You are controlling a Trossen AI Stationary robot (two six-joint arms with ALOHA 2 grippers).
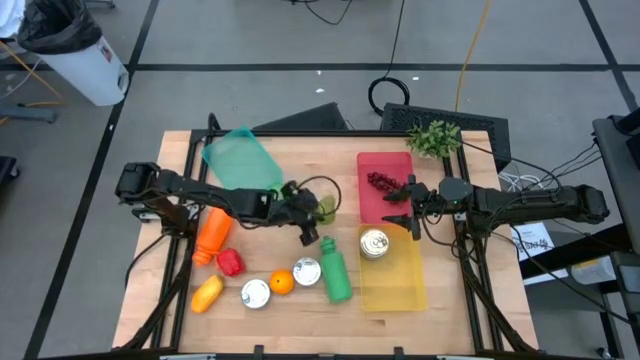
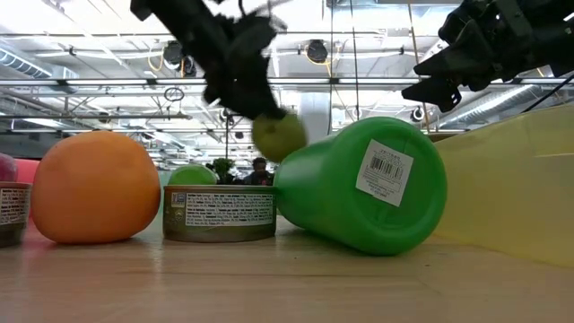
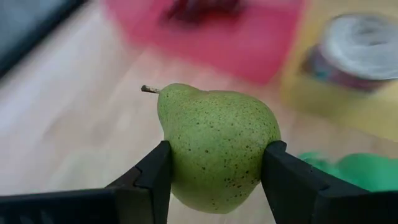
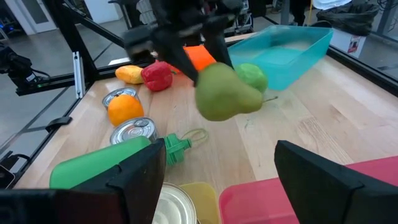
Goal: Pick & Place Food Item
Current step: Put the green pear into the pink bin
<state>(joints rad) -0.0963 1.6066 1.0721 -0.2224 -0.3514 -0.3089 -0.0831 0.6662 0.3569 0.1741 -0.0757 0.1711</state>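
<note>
Left claw (image 3: 214, 180) has the green pear (image 3: 214, 146) pinched between both fingers, lifted clear off the desk (image 1: 270, 245) near its middle, above the green bottle (image 1: 336, 275). Right claw (image 1: 408, 215) hangs open over the red tray (image 1: 385, 165) and yellow tray (image 1: 395, 285).

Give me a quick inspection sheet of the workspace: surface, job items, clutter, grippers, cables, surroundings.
Surface: wooden table.
Job's things: green pear lifted off the table; red tray with dark berries; yellow tray with a can; teal bin.
Clutter: green bottle lying down, orange, two cans, red pepper.
Grippers: left gripper shut on the pear; right gripper open above the trays.
Cables: loops on the floor behind the table.
Surroundings: white bin, plant.
</note>
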